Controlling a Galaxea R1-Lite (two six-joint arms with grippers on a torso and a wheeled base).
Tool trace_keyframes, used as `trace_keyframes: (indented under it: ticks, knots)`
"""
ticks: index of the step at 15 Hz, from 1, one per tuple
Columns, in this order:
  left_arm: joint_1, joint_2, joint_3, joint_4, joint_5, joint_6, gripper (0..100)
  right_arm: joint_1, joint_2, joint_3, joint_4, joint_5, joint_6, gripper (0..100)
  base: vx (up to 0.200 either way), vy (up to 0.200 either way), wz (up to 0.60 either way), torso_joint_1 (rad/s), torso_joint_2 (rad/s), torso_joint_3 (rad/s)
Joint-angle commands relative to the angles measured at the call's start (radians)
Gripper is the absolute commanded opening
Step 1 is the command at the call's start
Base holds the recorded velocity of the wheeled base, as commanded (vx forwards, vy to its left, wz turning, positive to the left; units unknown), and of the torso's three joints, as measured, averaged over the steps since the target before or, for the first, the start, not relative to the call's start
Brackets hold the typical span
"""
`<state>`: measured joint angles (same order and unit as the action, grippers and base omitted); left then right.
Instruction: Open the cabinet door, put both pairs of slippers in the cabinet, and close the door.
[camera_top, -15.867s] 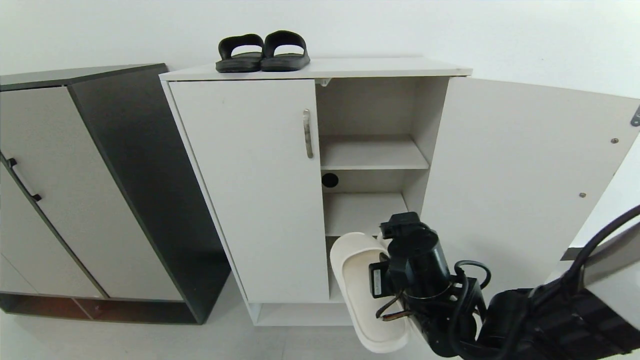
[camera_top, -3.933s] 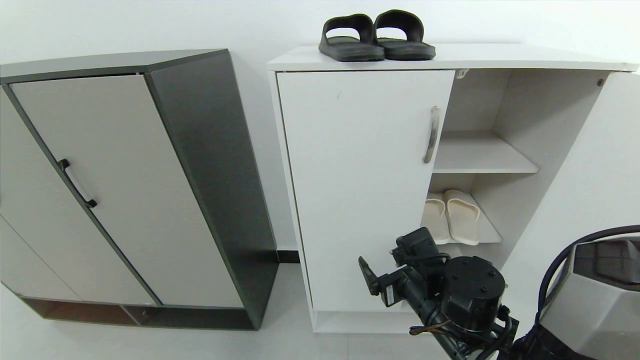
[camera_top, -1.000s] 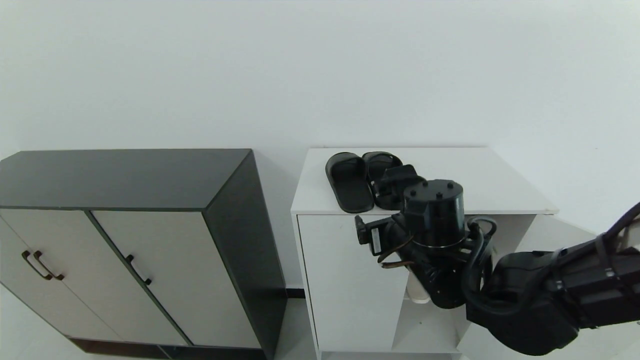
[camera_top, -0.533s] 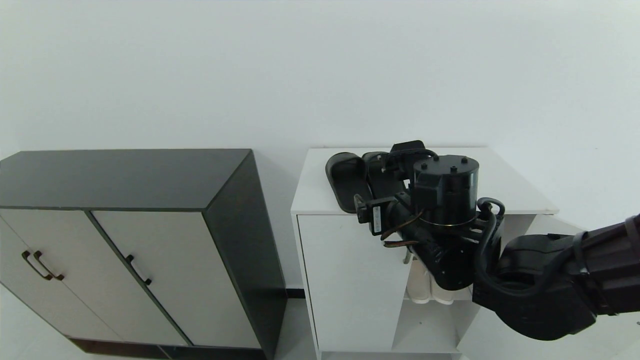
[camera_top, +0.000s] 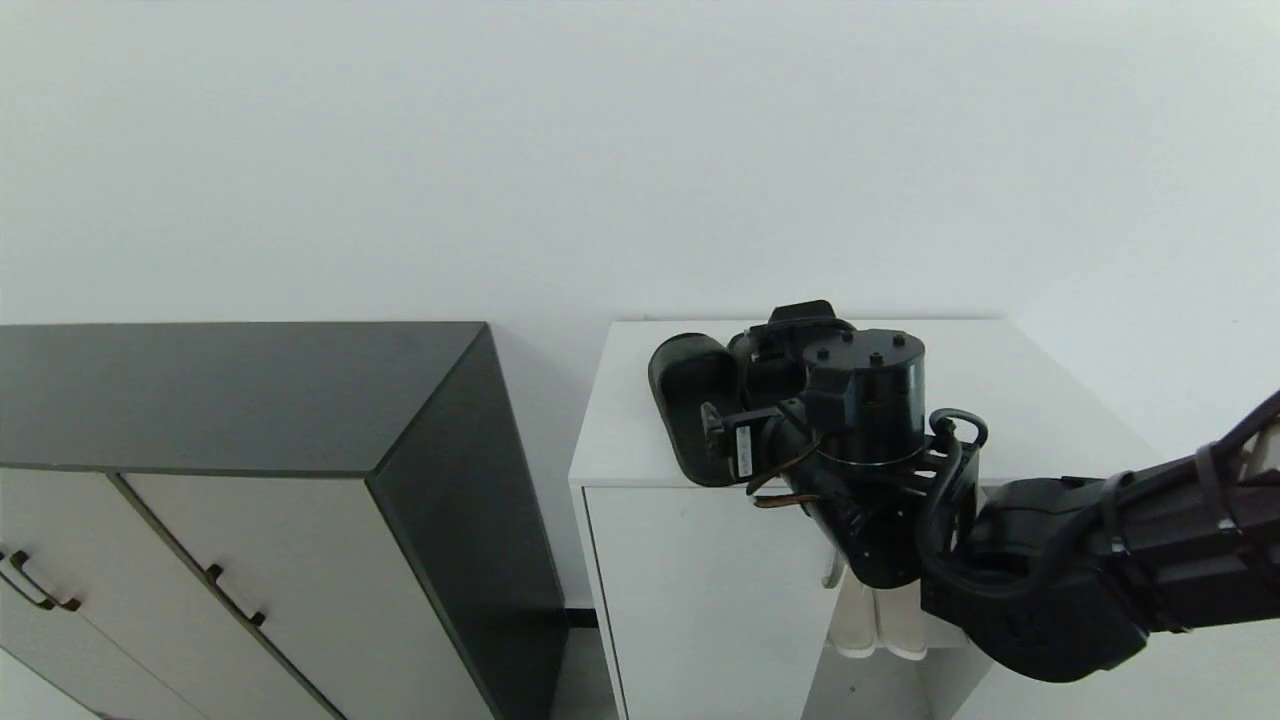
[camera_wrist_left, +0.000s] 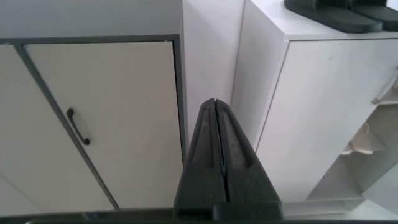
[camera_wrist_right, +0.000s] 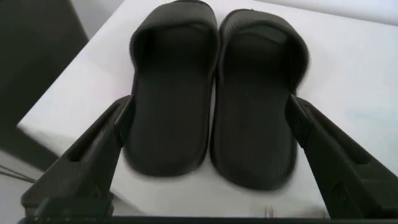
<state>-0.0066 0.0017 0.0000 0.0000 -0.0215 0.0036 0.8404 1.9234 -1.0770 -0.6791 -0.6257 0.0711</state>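
right wrist view: black slippers (camera_wrist_right: 171, 93) are bracketed by the right gripper (camera_wrist_right: 208, 106), spread wide; light, pliable, probably best squeezed together at the heels.

Black arm (camera_top: 1050, 590), screw-topped wrist housing (camera_top: 865, 385), looped cables (camera_top: 955, 440), black right hand

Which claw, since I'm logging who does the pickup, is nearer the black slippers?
Right. The right claw is open astride the black slippers on the white cabinet; the left claw, shut, is farther off.

Dark-framed cupboard (camera_top: 230, 400) against white wall (camera_top: 600, 150)
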Motion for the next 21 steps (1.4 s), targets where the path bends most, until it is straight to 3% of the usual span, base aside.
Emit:
trace_keyframes:
  ticks: [1, 20, 21]
  knots:
    - [0.0, 0.0, 0.0, 0.0, 0.0, 0.001, 0, -0.014, 0.046, -0.011, -0.003, 0.003, 0.001, 100, 0.2, 0.0, 0.0, 0.007, 0.0, 0.007]
    - [0.0, 0.0, 0.0, 0.0, 0.002, -0.001, 0, -0.126, 0.315, -0.327, 0.004, 0.077, -0.001, 100, 0.011, 0.0, 0.0, 0.0, 0.0, 0.0]
    - [0.0, 0.0, 0.0, 0.0, 0.002, -0.001, 0, -0.133, 0.319, -0.331, 0.009, 0.077, -0.001, 0, 0.0, 0.0, 0.0, 0.0, 0.0, 0.0]
